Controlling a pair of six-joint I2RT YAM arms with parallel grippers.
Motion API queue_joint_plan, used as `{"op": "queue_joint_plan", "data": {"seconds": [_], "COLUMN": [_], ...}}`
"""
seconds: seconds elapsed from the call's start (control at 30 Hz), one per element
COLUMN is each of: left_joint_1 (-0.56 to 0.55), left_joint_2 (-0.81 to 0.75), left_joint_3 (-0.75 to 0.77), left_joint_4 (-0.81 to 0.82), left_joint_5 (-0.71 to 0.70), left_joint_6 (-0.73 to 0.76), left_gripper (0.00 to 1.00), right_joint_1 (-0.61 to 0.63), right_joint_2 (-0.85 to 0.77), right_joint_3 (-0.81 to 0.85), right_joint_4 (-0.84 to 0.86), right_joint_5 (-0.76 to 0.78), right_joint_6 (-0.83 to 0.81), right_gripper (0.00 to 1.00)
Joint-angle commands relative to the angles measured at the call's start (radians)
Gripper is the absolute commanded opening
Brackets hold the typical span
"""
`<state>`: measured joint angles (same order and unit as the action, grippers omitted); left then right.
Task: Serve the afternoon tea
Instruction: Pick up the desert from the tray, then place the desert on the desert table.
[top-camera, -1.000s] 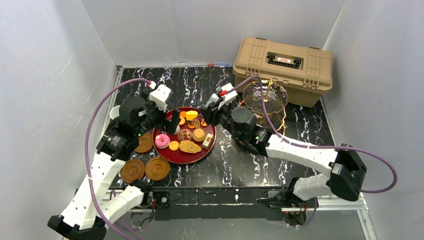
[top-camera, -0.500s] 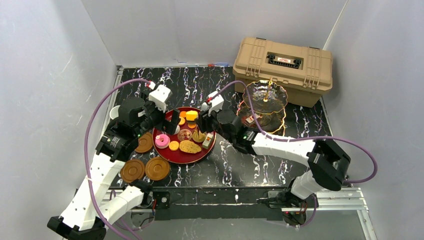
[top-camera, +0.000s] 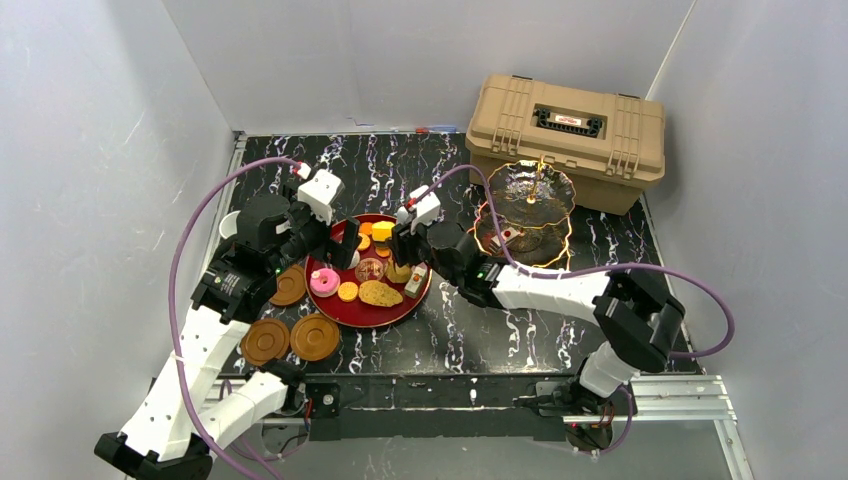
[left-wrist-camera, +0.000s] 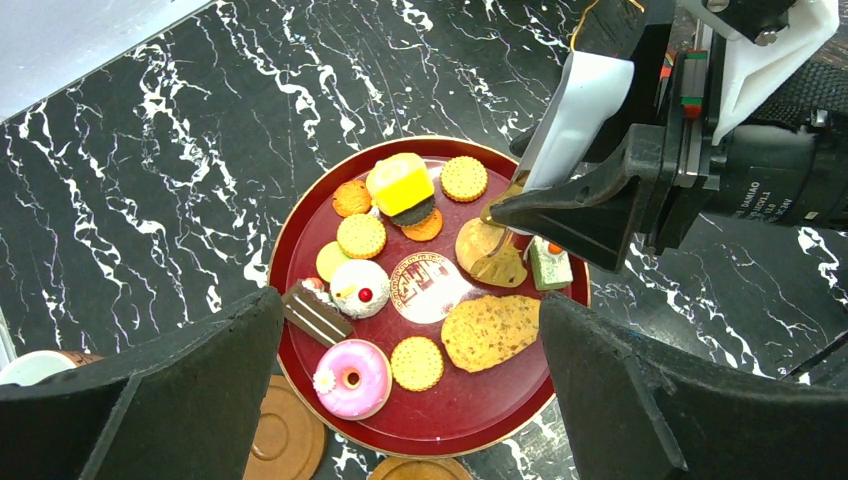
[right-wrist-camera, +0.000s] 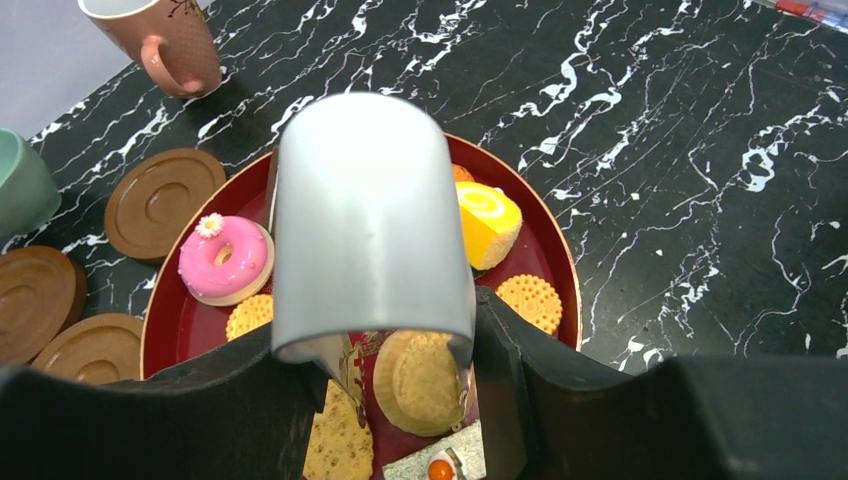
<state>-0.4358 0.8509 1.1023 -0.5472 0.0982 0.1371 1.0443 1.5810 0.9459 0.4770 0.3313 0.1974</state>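
While the left gripper (left-wrist-camera: 408, 305) is hung wide open over the glossy red round tray (left-wrist-camera: 470, 400), the right gripper (top-camera: 403, 247) is seen clamped on bent metal tongs (right-wrist-camera: 370, 215), whose tips are set either side of a round tan cake (left-wrist-camera: 480, 245). Ridged biscuits (left-wrist-camera: 361, 236), a pink iced doughnut (left-wrist-camera: 350, 378) and a yellow roll slice (left-wrist-camera: 400, 185) are laid on that tray. The gold-rimmed glass stand (top-camera: 530, 190) is stood nearby.

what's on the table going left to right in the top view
saucers → tray → stand
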Motion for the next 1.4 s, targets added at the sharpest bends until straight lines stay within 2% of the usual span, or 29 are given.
{"op": "queue_joint_plan", "data": {"seconds": [0.0, 0.27, 0.37, 0.43, 0.53, 0.67, 1.07, 1.23, 1.37], "left_joint_1": [0.003, 0.003, 0.003, 0.003, 0.003, 0.004, 0.003, 0.003, 0.003], "left_joint_2": [-0.018, -0.016, -0.018, -0.018, -0.018, -0.019, -0.016, -0.014, -0.013], "left_joint_3": [0.021, 0.021, 0.022, 0.023, 0.022, 0.025, 0.038, 0.049, 0.054], "left_joint_4": [0.001, 0.005, 0.004, 0.003, 0.003, 0.000, 0.001, 0.001, 0.002], "left_joint_5": [0.018, 0.022, 0.016, 0.014, 0.015, 0.012, 0.020, 0.020, 0.022], "left_joint_6": [0.003, -0.007, -0.004, -0.001, -0.005, -0.002, -0.011, -0.006, -0.005], "left_gripper": [0.98, 0.98, 0.98, 0.98, 0.98, 0.98, 0.98, 0.98, 0.98], "right_joint_1": [-0.003, -0.003, -0.003, -0.003, -0.003, -0.003, -0.003, -0.003, -0.003], "right_joint_2": [0.010, 0.033, 0.040, 0.043, 0.037, 0.007, -0.240, -0.387, -0.490], "right_joint_3": [0.015, 0.028, 0.030, 0.031, 0.026, 0.027, 0.022, 0.003, 0.006], "right_joint_4": [0.073, 0.065, 0.063, 0.067, 0.089, 0.102, 0.068, -0.029, -0.176], "right_joint_5": [0.024, 0.026, 0.032, 0.045, 0.063, 0.083, 0.113, 0.149, 0.197], "right_joint_6": [-0.036, -0.069, -0.077, -0.078, -0.078, -0.086, -0.083, -0.077, -0.108], "right_gripper": [0.58, 0.57, 0.52, 0.43, 0.23, 0.02, 0.01, 0.01, 0.01]}}
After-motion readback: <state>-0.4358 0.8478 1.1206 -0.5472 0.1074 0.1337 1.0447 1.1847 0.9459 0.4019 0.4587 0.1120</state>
